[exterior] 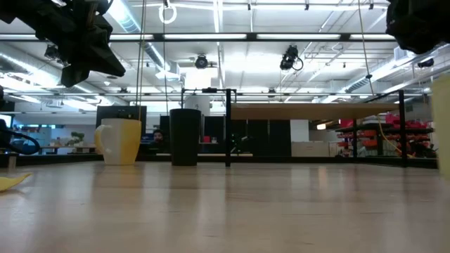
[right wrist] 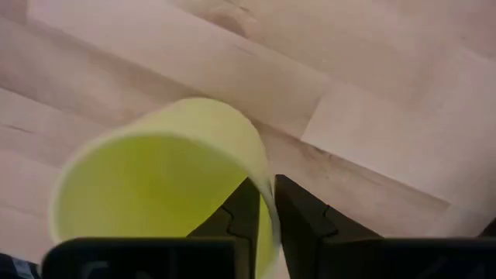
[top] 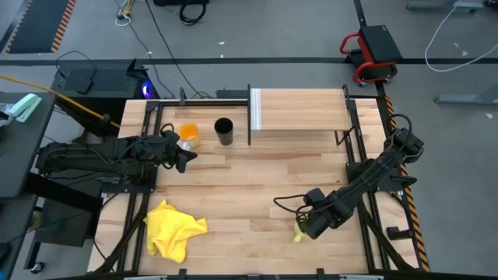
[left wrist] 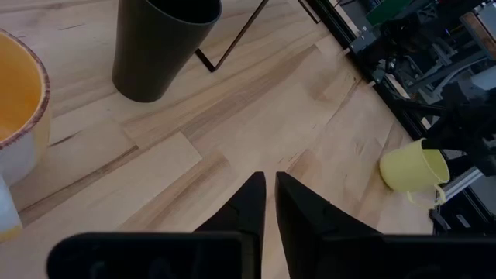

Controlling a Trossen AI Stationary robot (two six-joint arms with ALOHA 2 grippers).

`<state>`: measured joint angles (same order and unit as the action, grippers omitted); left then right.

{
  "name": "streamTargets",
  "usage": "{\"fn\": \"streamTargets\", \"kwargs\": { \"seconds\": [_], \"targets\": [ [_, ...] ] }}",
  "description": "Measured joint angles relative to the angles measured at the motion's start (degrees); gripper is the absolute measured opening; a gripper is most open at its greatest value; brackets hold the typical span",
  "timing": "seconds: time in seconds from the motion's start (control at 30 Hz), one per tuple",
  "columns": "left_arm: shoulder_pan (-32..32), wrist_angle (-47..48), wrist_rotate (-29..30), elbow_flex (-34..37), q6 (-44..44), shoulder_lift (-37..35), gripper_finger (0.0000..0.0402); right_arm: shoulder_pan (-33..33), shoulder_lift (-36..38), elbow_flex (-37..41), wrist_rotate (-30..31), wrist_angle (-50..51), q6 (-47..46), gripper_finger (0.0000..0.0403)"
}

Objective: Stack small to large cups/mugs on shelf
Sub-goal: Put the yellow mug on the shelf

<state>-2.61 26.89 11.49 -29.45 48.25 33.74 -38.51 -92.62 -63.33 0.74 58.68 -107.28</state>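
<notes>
The yellow-green mug (top: 299, 233) sits near the table's near right, in my right gripper (right wrist: 263, 208), which is shut on it. The left wrist view shows that mug (left wrist: 413, 167) far off. The orange cup (top: 188, 134) and the black cup (top: 224, 131) stand side by side on their bases on the tabletop, left of the shelf (top: 303, 109). My left gripper (left wrist: 270, 195) is shut and holds nothing. It hovers above the table just near-side of the orange cup (left wrist: 15, 101) and black cup (left wrist: 159, 43). My right gripper pinches the mug's wall at the rim (right wrist: 268, 190), one finger inside the mouth and one outside. The fingers come in from the mouth side, pointing nearly straight down. The mug's open mouth (right wrist: 147, 194) faces the wrist camera. Whether its base is off the table I cannot tell.
A crumpled yellow cloth (top: 175, 227) lies at the table's near left. The shelf's black wire leg (top: 254, 109) stands just right of the black cup. Bare planks (top: 249, 179) span the middle of the table. Black frame rails (top: 354, 132) run along both sides.
</notes>
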Motion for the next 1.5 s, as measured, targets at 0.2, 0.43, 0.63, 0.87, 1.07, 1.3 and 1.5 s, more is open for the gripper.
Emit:
{"fn": "streamTargets", "kwargs": {
  "seconds": [0.2,0.43,0.63,0.87,1.07,1.3,1.5],
  "targets": [
    [0.0,0.0,0.0,0.0,-0.5,0.0,0.0028,2.2,0.1,0.0,0.2,-0.2,3.6,0.0009],
    [-0.1,0.0,0.0,0.0,-1.5,0.0,0.0027,6.8,-0.1,-2.0,0.2,1.8,11.6,0.0007],
    [-0.1,0.0,0.0,0.0,-1.6,0.0,0.0032,12.9,0.0,-9.6,0.1,12.4,23.1,0.0007],
    [-0.1,0.0,0.0,0.0,-1.6,0.0,0.0021,22.3,0.3,-25.1,3.0,31.8,39.5,0.0006],
    [0.0,0.4,0.0,0.0,-1.6,0.0,0.0021,32.1,5.0,-32.7,7.9,31.0,45.6,0.0005],
    [-0.1,1.0,0.0,0.0,-1.6,0.1,0.0026,42.5,10.4,-34.1,11.1,31.3,49.2,0.0005],
    [-0.1,0.9,0.0,0.0,-2.8,0.1,0.0017,53.7,13.1,-34.1,11.4,31.4,53.2,0.0005]
  ]
}}
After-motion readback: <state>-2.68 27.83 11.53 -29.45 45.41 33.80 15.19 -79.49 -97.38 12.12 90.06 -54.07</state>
